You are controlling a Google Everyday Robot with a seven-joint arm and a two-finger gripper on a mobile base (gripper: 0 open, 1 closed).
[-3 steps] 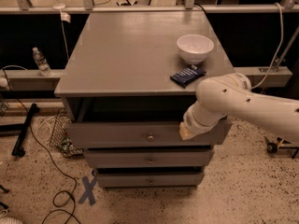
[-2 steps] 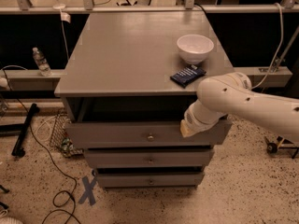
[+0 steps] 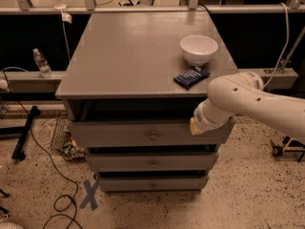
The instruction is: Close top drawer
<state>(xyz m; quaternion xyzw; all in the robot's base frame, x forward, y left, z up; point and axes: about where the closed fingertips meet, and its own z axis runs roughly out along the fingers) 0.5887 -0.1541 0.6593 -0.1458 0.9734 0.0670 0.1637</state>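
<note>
The top drawer (image 3: 119,133) is the highest of three grey drawers in a grey cabinet. It has a wide flat front and a small round metal knob (image 3: 153,136). It stands pulled out a little, with a dark gap above its front. My white arm comes in from the right. My gripper (image 3: 196,126) is at the right end of the drawer front, near its top edge, and is mostly hidden behind the wrist.
A white bowl (image 3: 198,49) and a dark blue packet (image 3: 191,77) sit on the cabinet top (image 3: 133,51) at the right. Two lower drawers (image 3: 153,164) sit below. A water bottle (image 3: 41,62) stands on a ledge at left. Cables and blue tape (image 3: 89,194) lie on the floor.
</note>
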